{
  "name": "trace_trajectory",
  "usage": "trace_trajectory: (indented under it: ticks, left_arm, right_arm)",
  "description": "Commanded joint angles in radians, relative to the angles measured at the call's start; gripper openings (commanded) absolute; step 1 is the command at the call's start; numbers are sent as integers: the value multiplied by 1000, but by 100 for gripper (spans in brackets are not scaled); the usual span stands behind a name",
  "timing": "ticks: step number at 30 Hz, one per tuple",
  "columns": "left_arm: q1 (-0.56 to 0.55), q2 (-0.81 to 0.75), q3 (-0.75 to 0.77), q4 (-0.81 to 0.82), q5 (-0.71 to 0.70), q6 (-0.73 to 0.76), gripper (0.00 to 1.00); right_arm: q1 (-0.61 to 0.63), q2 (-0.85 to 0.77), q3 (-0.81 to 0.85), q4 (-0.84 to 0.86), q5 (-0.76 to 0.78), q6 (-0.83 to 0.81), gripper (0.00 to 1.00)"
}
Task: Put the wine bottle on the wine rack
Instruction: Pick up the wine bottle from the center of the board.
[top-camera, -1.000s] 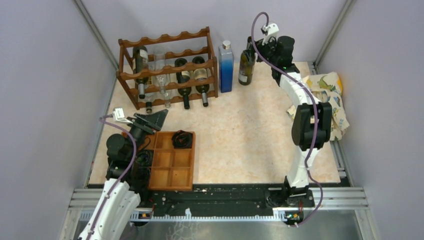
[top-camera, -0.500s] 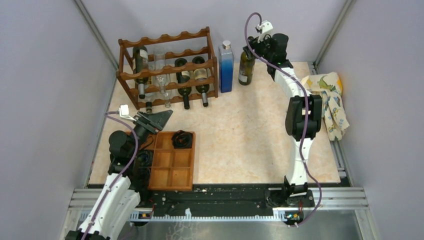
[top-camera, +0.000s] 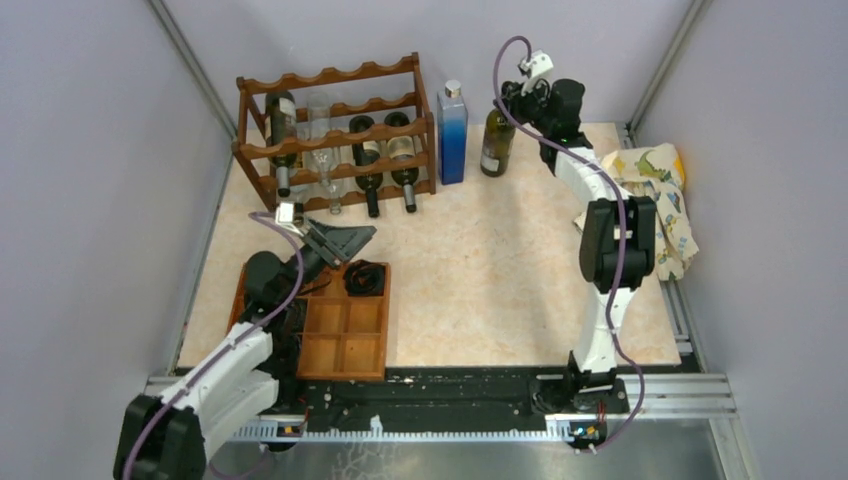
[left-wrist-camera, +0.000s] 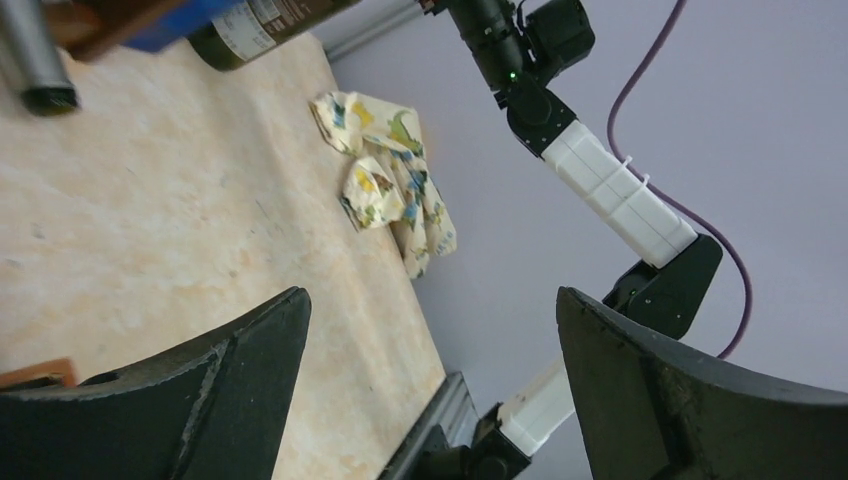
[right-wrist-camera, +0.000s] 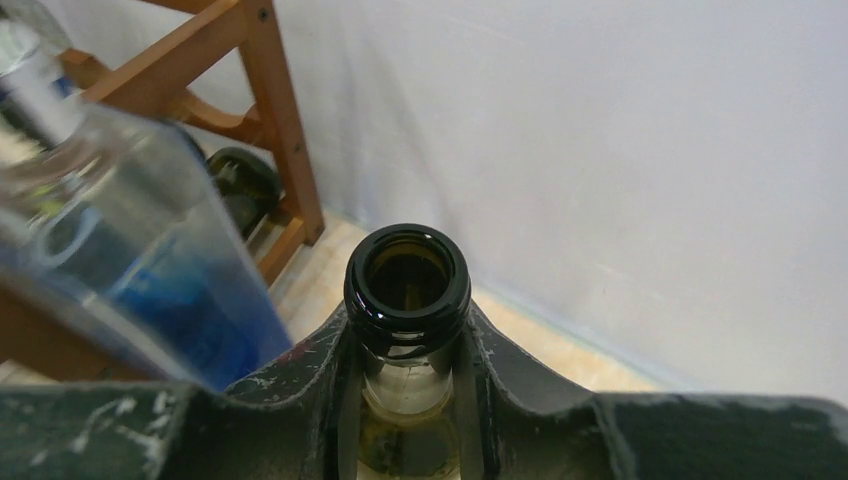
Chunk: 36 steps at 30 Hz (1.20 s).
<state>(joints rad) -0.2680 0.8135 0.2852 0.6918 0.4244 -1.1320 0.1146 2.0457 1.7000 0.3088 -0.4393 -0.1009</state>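
Nearest, on the left, a flat wooden tray has most of its compartments bare, with a black coiled item in its far right one. Just beyond it the left gripper hovers with its fingers wide apart, holding nothing. Further back on the right a patterned cloth lies crumpled at the table edge. At the far left stands the wine rack, holding several dark bottles and a clear one lying on their sides, necks pointing near; its top rails look free. A tall blue bottle stands just to the right of the rack, and just beside that, upright on the table at the far side, is the wine bottle. The right gripper has its fingers clamped on the bottle's neck, just under the open lip. The bottle is dark glass, so it is probably heavy, rigid, smooth and breakable. The ridge at the lip should help stop it sliding down, but a neck hold leaves the body free to swing. It will likely want tipping slowly onto its side before it can settle into a scallop, well clear of the blue bottle.
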Motion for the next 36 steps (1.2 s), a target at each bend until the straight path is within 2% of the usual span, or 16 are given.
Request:
trace_trajectory:
  ticks: [1, 3, 6, 9, 12, 17, 20, 24, 27, 29, 32, 34, 36]
  left_arm:
    - [-174, 114, 48, 110, -169, -45, 98]
    - [-246, 193, 63, 159, -237, -100, 99]
    - [-301, 313, 80, 241, -275, -266, 99]
    - [-321, 403, 128, 242, -237, -401, 99]
    - [-332, 450, 188, 173, -183, -501, 99]
    - [-355, 428, 240, -11, -197, -623, 99]
    - [-365, 400, 262, -160, -223, -702, 99]
    - [-377, 405, 286, -258, -227, -765, 99]
    - [-390, 441, 298, -264, -220, -794, 99]
    - [-397, 476, 297, -228, -209, -817, 99]
    - [-409, 533, 296, -154, -191, -847, 99]
    - [-417, 572, 299, -108, -182, -868, 99]
    - [-422, 603, 298, -49, -178, -892, 99]
  right_arm:
    - [-52, -255, -128, 161, -86, 122, 0]
    - [-73, -358, -241, 211, -169, 172, 0]
    - [-99, -523, -454, 368, -349, 183, 0]
    - [-101, -697, -682, 502, -536, 76, 0]
    - [-101, -822, -819, 633, -678, 13, 0]
    - [-100, -916, -923, 767, -831, -26, 0]
    - [-88, -938, -949, 767, -938, -112, 0]
    - [-46, -959, -975, 765, -960, -190, 0]
    - [-6, -964, -980, 749, -974, -239, 0]
    - [30, -975, -988, 712, -985, -300, 0]
    - [84, -1016, -995, 529, -995, -491, 0]
    - [124, -1058, -968, 269, -985, -718, 0]
    - [174, -1080, -892, -162, -942, -1085, 0]
